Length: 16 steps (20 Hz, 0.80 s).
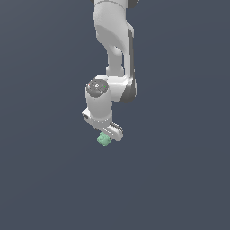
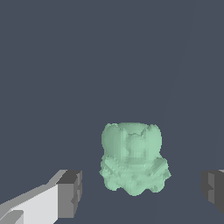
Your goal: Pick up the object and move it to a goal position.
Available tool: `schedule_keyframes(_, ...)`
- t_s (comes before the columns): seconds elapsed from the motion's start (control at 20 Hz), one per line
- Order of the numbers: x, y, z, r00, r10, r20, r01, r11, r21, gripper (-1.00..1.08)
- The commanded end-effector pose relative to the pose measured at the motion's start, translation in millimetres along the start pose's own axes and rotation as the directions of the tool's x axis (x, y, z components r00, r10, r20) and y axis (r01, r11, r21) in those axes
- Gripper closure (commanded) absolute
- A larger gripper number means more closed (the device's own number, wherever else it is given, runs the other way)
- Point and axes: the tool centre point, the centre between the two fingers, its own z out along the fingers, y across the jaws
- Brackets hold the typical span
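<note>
In the exterior view, the white robot arm [image 1: 112, 49] reaches down from the top of the picture over a flat dark grey-blue surface [image 1: 40, 179]. Its white end effector [image 1: 109, 134] points down. The small mint-green bumpy lump [image 1: 103, 139] sits just under the end effector, peeking out on the side toward the exterior view's left. No edge or corner of the surface shows, so I cannot place the lump by them. From here I cannot tell if the lump touches the fingers.

In the wrist view, the lump [image 2: 134, 158] looks big and knobbly (a bit like a tiny bear head). It sits right between the two dark grey fingertips [image 2: 70, 192]. The end effector [image 2: 142, 188] is spread wide, and there is a clear gap on each side of the lump, so nothing is gripped yet. The lump looks about as wide as it is tall, with no real long side. I think the next move is to lower the open fingers further around the lump.
</note>
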Motion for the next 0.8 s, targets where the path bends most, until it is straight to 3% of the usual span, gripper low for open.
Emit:
schedule_keyframes(0.0,1,1,2,1.0,0.014,-0.001,-0.014,1.0,0.0,-0.92)
schedule_keyframes(0.3,1,1,8,1.0,0.01,0.0,-0.01,1.0,-0.001,-0.92)
schedule_keyframes(0.75,0,2,48,1.0,0.014,0.0,-0.014,1.0,-0.001,-0.92)
